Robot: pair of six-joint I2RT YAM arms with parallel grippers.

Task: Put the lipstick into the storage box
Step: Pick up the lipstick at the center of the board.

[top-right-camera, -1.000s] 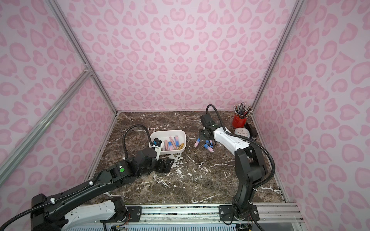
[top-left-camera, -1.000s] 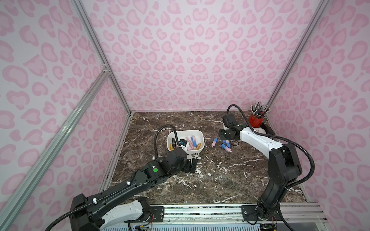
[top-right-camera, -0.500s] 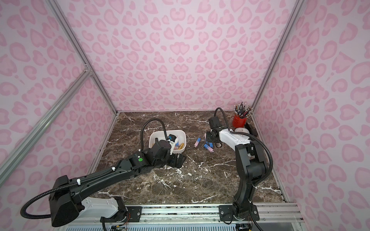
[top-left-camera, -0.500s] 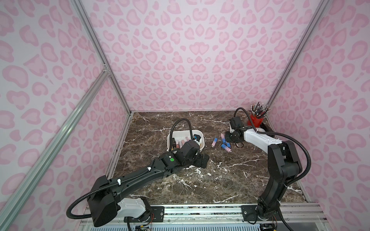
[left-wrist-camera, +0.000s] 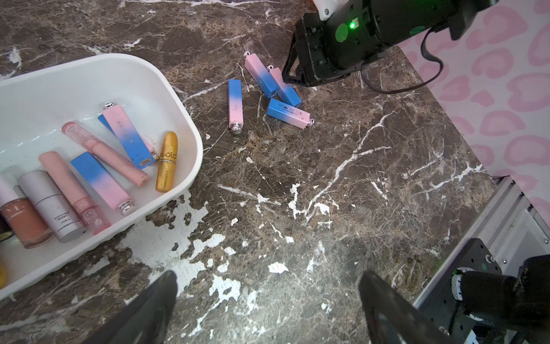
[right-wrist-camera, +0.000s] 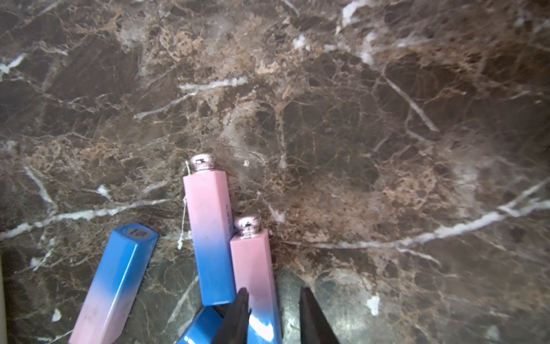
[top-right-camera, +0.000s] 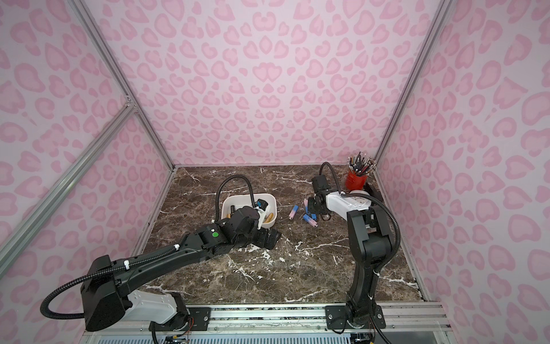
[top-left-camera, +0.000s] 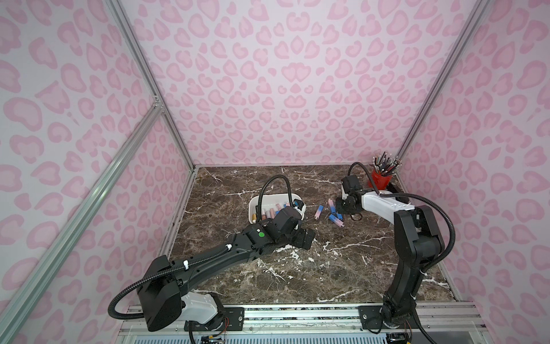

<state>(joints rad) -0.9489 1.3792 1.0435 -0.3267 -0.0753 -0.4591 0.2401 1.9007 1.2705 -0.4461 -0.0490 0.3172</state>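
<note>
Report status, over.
Left gripper open, empty. Right gripper narrowly open over pink-blue lipstick, one of four outside the storage box. Left arm crowds the box.

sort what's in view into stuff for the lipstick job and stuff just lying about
job: storage box; four pink-blue lipsticks loose on the marble table; right gripper, over one of them; left gripper, open beside the box

lying about: red pen cup; the pens in it
</note>
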